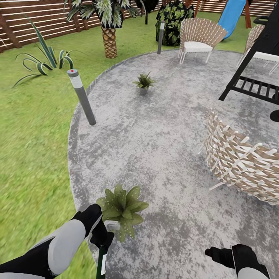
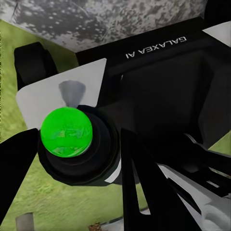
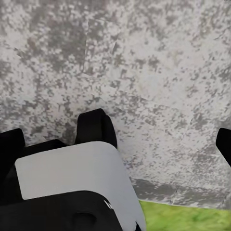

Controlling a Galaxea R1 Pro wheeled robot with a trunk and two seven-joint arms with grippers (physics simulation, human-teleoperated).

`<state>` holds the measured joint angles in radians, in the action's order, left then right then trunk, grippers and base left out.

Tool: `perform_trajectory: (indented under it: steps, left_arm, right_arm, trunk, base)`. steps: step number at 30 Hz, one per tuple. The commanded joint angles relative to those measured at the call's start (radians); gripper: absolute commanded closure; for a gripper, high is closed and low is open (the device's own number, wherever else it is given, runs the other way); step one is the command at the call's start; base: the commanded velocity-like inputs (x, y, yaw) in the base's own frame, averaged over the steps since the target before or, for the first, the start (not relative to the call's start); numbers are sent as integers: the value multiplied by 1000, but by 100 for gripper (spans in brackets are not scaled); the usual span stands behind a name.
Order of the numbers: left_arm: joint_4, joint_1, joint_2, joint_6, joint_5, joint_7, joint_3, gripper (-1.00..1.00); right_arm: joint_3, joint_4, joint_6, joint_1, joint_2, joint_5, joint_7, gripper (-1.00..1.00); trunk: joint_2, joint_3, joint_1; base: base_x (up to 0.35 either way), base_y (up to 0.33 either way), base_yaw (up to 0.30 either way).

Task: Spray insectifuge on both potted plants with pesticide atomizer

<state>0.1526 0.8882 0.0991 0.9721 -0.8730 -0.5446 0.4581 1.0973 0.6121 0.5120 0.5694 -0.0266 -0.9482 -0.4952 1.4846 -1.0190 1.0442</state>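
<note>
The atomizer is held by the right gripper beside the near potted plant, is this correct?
Not quite: the head view shows the left gripper holding the atomizer, beside the near potted plant. The right gripper holds nothing.

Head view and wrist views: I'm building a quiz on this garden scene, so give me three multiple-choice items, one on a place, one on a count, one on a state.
1. Where is the far potted plant?
A on the stone patio
B on the lawn
C on a chair

2. How many small potted plants show in the head view?
A one
B two
C four

3. What is the left gripper doing?
A hanging open
B shut on the pesticide atomizer
C gripping a chair

Answers: 1 A, grey stone surrounds its pot. 2 B, the far one and the near potted plant. 3 B, the bottle hangs from it.
</note>
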Motion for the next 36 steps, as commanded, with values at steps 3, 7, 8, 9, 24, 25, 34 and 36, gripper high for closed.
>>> perform_trajectory:
  steps: [3,7,8,9,24,25,34,36]
  left_arm:
    - [2,0,1,4,-11,-7,5,100]
    - [2,0,2,4,-11,-8,5,100]
    - [2,0,2,4,-11,-8,5,100]
    - [2,0,2,4,-11,-8,5,100]
    - [2,0,2,4,-11,-7,6,100]
    - [2,0,2,4,-11,-7,6,100]
    - [2,0,2,4,-11,-7,5,100]
    - [3,0,2,4,-11,-7,5,100]
  right_arm:
    - [6,2,0,1,1,-11,-9,-100]
    - [5,2,0,1,0,-11,-9,-100]
    - [5,1,0,1,0,-11,-9,-100]
    - [6,1,0,1,0,-11,-9,-100]
    - [4,2,0,1,0,-11,-9,-100]
    - [4,2,0,1,0,-11,-9,-100]
    - [4,1,0,1,0,-11,-9,-100]
    - [4,1,0,1,0,-11,-9,-100]
  trunk:
    - [0,4,0]
    - [0,10,0]
    - [0,12,0]
    - [0,13,0]
    - [0,26,0]
    - [0,26,0]
    - [0,26,0]
    - [0,26,0]
  base:
    - [0,0,4]
    - [0,0,0]
    - [0,-43,0]
    - [0,-135,0]
    - [0,-312,23]
    - [0,-234,208]
    - [0,-34,181]
    - [8,0,17]
